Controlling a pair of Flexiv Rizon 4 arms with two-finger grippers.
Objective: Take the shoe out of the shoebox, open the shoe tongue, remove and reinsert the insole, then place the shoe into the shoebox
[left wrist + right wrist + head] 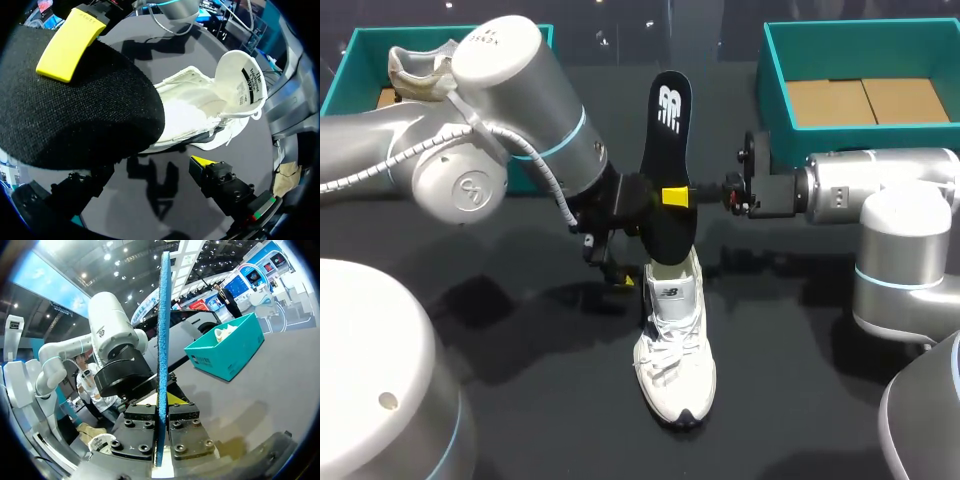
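Observation:
A white shoe [675, 355] stands on the black table with its toe toward the front edge. In the left wrist view the shoe [192, 112] shows its tongue [241, 80] lifted back. The black insole [667, 150] stands upright, its lower end over the shoe's heel opening. My right gripper [675, 196] is shut on the insole's middle. In the right wrist view the insole [163, 340] runs edge-on between the right gripper [162, 407]. My left gripper [613, 262] hangs open just left of the shoe's heel. Its yellow-tipped finger [201, 161] holds nothing, and the insole [75, 110] lies ahead of it.
A teal box [355, 60] at the back left holds a second light shoe [420, 72]. Another teal box [775, 75] at the back right has a cardboard bottom. My left arm's bulky wrist [520, 110] hangs over the table's left half.

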